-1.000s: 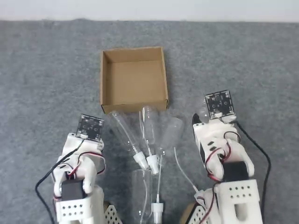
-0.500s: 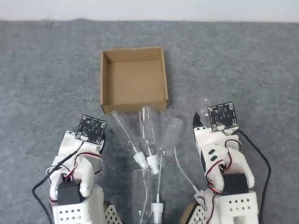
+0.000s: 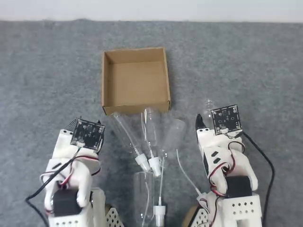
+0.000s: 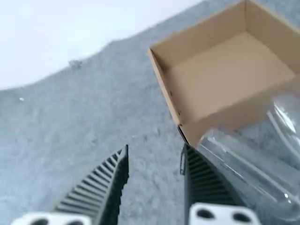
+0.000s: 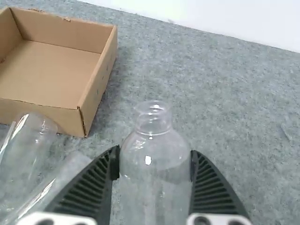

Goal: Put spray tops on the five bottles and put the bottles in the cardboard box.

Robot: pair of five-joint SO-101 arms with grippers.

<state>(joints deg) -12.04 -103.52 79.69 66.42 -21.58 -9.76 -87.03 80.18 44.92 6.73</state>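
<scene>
Right hand (image 5: 153, 158) clamps uncapped bottle (image 5: 151, 136); slick plastic may slip or twist. Left hand (image 4: 154, 152) wide, empty, beside lying bottles (image 4: 243, 168); could nudge them.

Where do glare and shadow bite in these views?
High view: light is flat and shadows are faint, so the clear lying bottles barely separate from the grey mat. Left wrist view: the wall is blown to white, with highlight streaks along the nearest bottle beside the cardboard box. Right wrist view: a small glint on the upright bottle.
</scene>
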